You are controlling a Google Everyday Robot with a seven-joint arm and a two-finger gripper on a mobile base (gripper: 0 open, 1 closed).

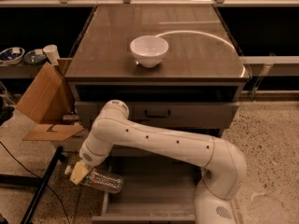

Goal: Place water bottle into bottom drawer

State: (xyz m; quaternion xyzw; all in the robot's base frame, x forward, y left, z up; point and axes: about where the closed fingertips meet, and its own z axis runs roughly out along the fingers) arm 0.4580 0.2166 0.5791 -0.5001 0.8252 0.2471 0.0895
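My gripper is at the lower left, just outside the left side of the open bottom drawer. It is shut on the cap end of the water bottle, a clear ribbed bottle held lying sideways, its body pointing right over the drawer's left wall. The drawer is pulled out below the cabinet and shows a plain grey interior. My white arm arches across the cabinet front and hides part of the drawer.
A white bowl stands on the brown cabinet top. An upper drawer with a black handle is closed. An open cardboard box and a black stand leg are on the left floor.
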